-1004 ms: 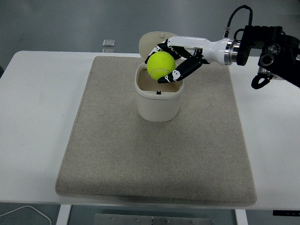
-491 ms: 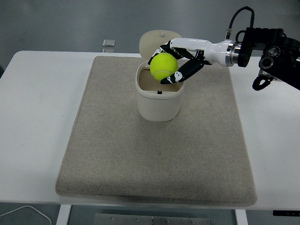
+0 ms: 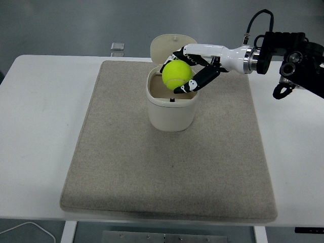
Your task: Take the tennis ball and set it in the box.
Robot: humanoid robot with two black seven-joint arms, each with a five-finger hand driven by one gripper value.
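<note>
A yellow-green tennis ball (image 3: 176, 73) is held by my right hand (image 3: 190, 68), whose fingers curl around it. The hand holds the ball just above the open mouth of a cream box (image 3: 171, 106) with its round lid (image 3: 171, 46) tipped up behind. The box stands on a grey felt mat (image 3: 167, 167) at the far middle of the table. The right arm reaches in from the right edge. The left arm does not show.
A small grey square object (image 3: 117, 46) lies just past the white table's far edge, beyond the mat's far left corner. A white cable (image 3: 25, 230) shows below the table's near left edge.
The right hand with the ball has shifted slightly right and down over the box, and its thumb and fingers have loosened a little around the ball.
</note>
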